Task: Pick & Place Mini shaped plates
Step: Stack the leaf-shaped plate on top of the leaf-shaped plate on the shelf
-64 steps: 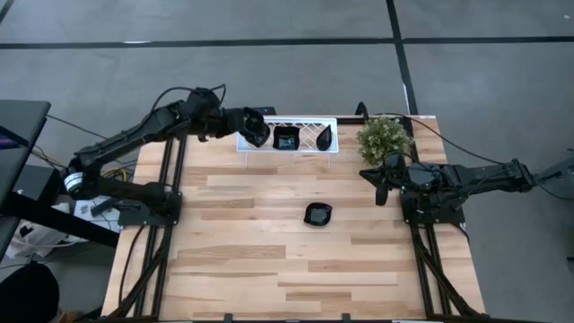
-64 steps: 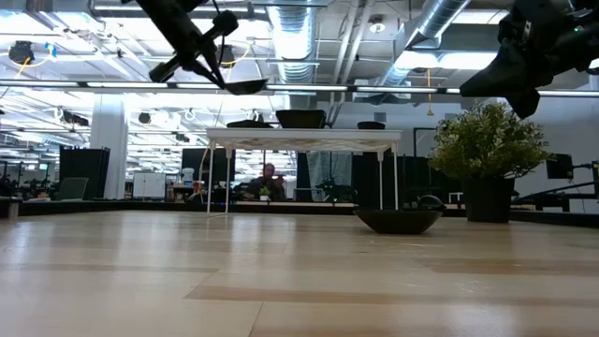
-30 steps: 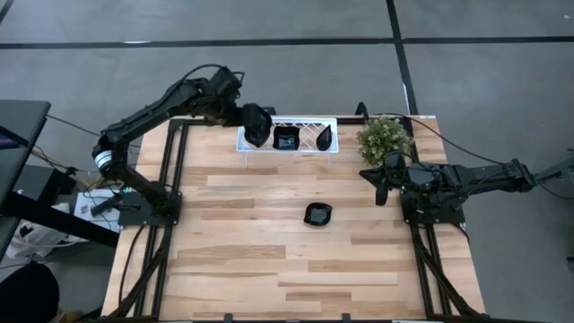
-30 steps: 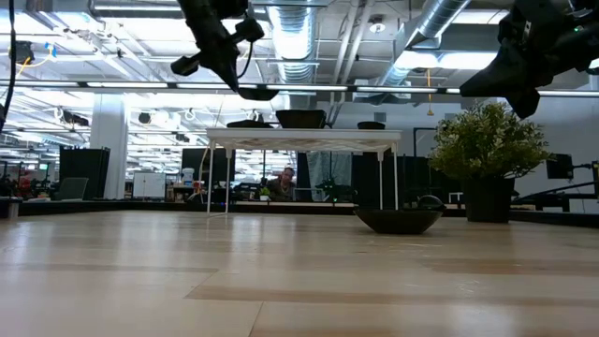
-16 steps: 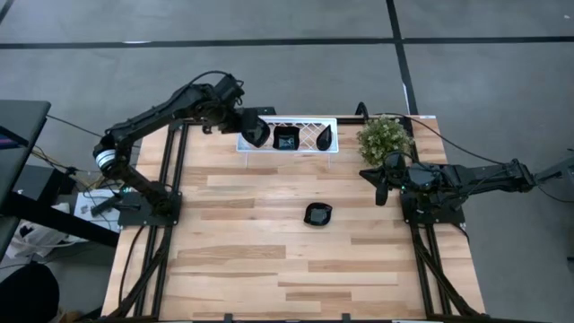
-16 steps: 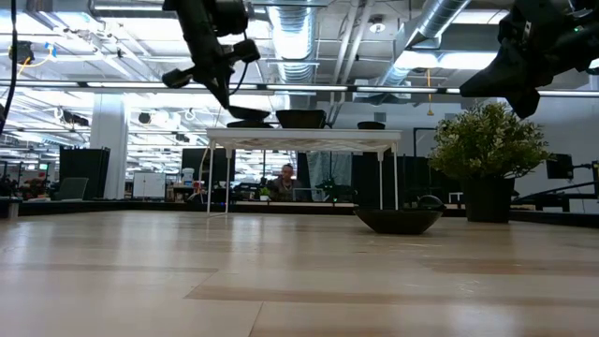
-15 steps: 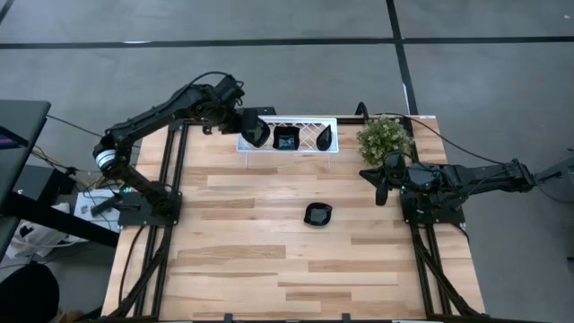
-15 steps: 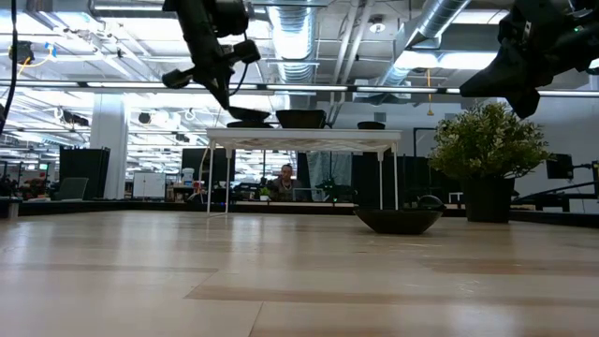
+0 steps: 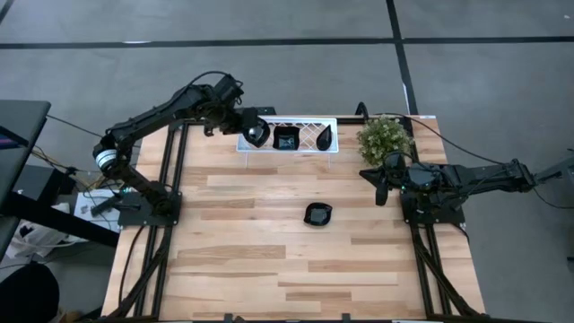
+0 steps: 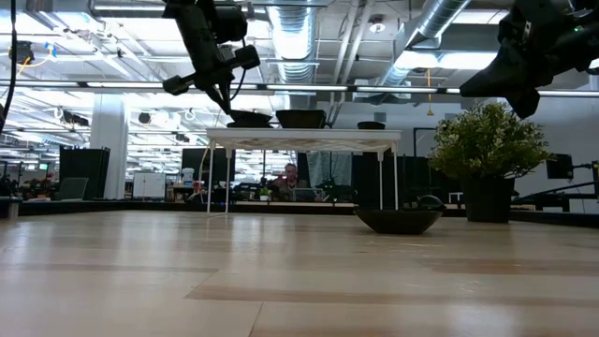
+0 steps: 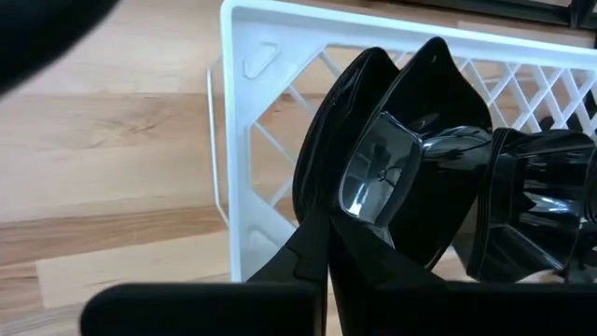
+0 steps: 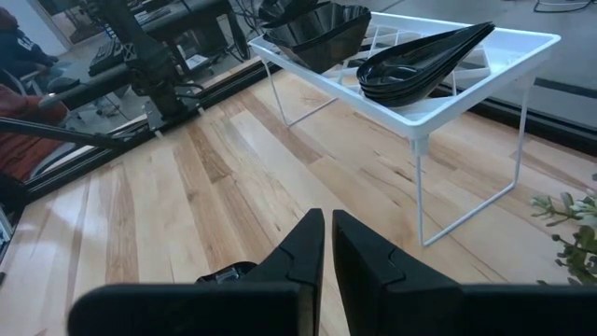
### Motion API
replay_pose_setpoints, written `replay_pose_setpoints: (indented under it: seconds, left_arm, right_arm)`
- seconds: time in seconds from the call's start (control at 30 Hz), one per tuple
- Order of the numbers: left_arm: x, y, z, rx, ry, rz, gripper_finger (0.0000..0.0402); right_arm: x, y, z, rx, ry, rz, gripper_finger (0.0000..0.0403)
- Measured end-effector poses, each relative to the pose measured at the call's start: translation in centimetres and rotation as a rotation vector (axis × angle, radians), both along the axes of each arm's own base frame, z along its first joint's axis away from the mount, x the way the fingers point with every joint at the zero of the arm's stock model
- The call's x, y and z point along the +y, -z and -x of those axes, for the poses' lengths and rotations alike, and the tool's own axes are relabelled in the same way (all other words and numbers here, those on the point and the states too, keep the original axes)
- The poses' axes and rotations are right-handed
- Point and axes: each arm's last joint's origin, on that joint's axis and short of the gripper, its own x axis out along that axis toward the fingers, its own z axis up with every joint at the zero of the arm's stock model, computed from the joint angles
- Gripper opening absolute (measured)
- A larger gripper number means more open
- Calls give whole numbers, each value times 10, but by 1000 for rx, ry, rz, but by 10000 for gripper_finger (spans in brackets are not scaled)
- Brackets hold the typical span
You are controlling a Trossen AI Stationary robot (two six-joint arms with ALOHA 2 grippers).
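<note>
The left gripper (image 9: 254, 133), jaws pinched on a black bowl (image 11: 396, 187), sets it in the white tray (image 9: 305, 121) beside two others, one bowl (image 9: 317, 214) waits on the table (image 9: 251, 233), and the right gripper (image 9: 381, 188) hangs closed and empty near the plant (image 9: 384, 137).

Left hand (image 9: 254, 134) clamped and extended; right hand (image 9: 380, 190) closed, parked.

Setting: large open-plan robotics lab or industrial office. Exposed silver ducting (image 10: 440, 23) and strip lights run across an unfinished ceiling. Rows of desks with monitors (image 10: 150, 184) fill the background; a seated person (image 10: 290, 178) works there. Butcher-block table (image 9: 269, 260) stands on grey floor marked with dark lines (image 9: 395, 27).
</note>
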Motion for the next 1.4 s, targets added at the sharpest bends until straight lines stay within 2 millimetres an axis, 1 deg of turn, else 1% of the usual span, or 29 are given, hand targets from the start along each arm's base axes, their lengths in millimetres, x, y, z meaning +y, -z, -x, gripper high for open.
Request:
replay_pose_setpoints:
  seconds: [0.43, 0.87, 1.0, 1.1, 1.2, 1.4]
  left_arm:
    - [0, 0, -1, -11, -26, 3, 8]
    - [0, -1, -1, -18, -22, -4, 80]
    - [-3, -9, 2, -36, -16, -19, 95]
    - [-12, -21, 6, -65, -3, -48, 101]
    - [-27, -38, 9, -84, 10, -122, 102]
    - [-69, -70, 14, -107, 51, -326, 102]
  right_arm:
    - [0, 0, 0, 0, 0, 0, 21]
    - [0, 0, 0, 0, 0, 0, 21]
    - [0, 0, 0, -1, 0, 0, 21]
    - [0, 0, 0, -1, 0, 0, 21]
    - [0, 0, 0, -1, 0, 0, 21]
    - [0, 0, 0, -2, 0, -2, 21]
